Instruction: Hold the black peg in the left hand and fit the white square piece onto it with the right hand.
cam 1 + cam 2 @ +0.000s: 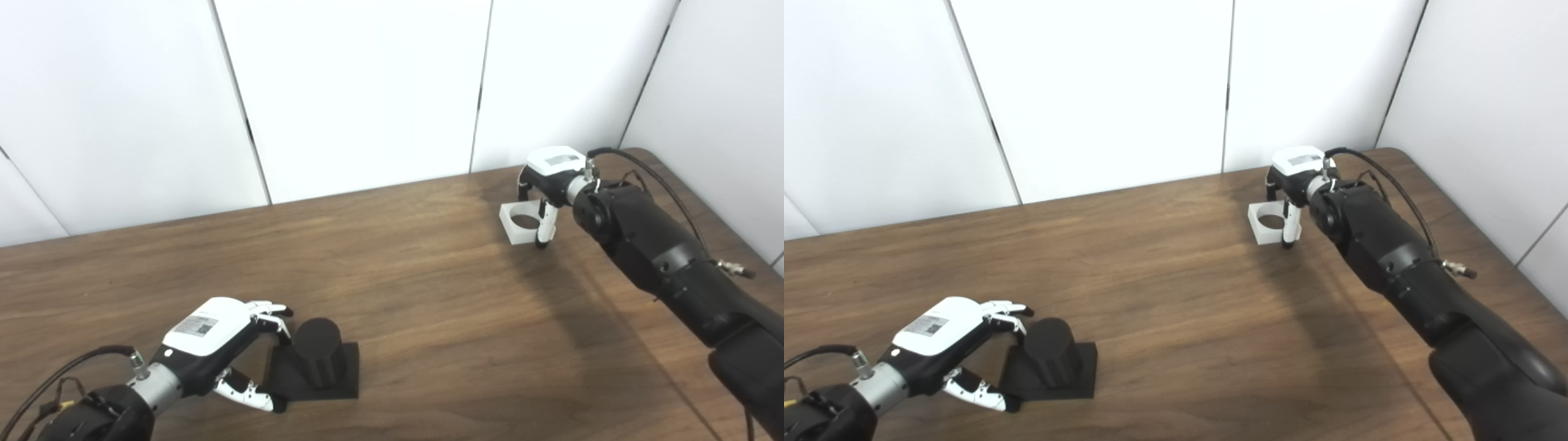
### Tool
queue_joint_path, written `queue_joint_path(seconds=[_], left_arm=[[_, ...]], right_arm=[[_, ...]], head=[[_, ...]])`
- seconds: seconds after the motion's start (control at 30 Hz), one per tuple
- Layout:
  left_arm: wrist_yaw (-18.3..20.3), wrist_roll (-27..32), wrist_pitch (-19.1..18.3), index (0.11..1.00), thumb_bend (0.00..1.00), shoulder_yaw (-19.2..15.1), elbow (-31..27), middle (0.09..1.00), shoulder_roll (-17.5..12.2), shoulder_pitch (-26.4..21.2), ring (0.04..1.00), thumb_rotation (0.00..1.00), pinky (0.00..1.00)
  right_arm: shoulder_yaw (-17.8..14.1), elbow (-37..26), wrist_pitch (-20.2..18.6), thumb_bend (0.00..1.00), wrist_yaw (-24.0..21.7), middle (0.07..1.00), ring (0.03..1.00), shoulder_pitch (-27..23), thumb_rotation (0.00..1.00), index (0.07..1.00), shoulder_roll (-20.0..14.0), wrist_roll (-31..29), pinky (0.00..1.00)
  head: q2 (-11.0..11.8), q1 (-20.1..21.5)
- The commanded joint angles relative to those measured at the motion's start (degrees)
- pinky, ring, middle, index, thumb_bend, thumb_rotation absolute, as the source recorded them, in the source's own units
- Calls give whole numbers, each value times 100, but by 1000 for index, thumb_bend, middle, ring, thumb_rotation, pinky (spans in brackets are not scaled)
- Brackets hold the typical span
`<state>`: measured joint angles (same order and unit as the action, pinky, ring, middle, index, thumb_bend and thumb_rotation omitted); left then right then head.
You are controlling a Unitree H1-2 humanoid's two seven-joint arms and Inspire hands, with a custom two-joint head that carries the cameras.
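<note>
White wall panels are backing the wooden table (429, 294). Near its front edge, the left hand (214, 349) is holding the black peg (318, 358) by its base; far across, the right hand (548, 184) is pinching the white square piece (520, 223) by its rim (probably light, rigid plastic).

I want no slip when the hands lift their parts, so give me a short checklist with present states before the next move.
1. Left hand at the black peg: ok; fingers closed on its base.
2. Peg upright on its square base: ok.
3. Right hand at the white square piece: ok; fingers reach down over it.
4. Firm grip on the piece: cannot tell.
5. Piece's round hole facing up: ok.
6. Table between peg and piece free of other things: ok.
</note>
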<state>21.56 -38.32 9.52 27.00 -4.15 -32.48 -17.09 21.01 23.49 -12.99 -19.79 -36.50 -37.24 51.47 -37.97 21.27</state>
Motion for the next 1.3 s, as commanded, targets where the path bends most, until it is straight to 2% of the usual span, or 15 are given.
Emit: queue_joint_path(seconds=[0.0,0.2,0.4,0.5,0.53,0.77,0.93,1.13,1.27], left_arm=[[495,-44,9,490,523,196,37,873,-81,184,888,59,743],[546,-77,-61,490,524,204,22,878,-37,165,892,60,755],[556,-142,-98,490,524,250,13,886,65,133,894,60,748],[581,-177,-153,490,524,276,5,888,138,104,897,62,743],[599,-183,-184,490,524,284,1,889,169,91,897,62,740],[625,-272,-314,489,524,371,50,897,343,-13,902,64,719],[632,-331,-403,490,524,389,105,900,461,-69,900,65,712],[654,-433,-505,490,524,420,97,902,525,-100,901,68,705],[639,-460,-498,490,524,423,128,899,539,-107,906,69,708]], right_arm=[[-104,-289,80,519,41,767,796,-52,134,478,-173,-96,672],[-229,-976,179,520,-29,766,795,54,130,477,-275,-245,695],[-321,-1601,385,520,-117,756,779,175,127,478,-363,-346,690],[-364,-1953,442,521,-275,754,791,212,127,478,-376,-424,724],[-367,-2058,501,521,-306,753,792,216,128,478,-388,-440,727],[-465,-2634,816,521,-475,745,773,262,126,479,-338,-643,712],[-413,-2816,1136,520,-528,730,748,180,127,478,-293,-673,657],[-481,-3181,1293,520,-692,718,731,155,128,478,-175,-837,625],[-462,-3480,1311,520,-917,720,738,111,128,477,-78,-989,644]], head=[[-10,-34],[-100,-278],[-166,-787],[-215,-1045],[-250,-1247],[-371,-1723],[-511,-2035],[-543,-2131],[-536,-2128]])
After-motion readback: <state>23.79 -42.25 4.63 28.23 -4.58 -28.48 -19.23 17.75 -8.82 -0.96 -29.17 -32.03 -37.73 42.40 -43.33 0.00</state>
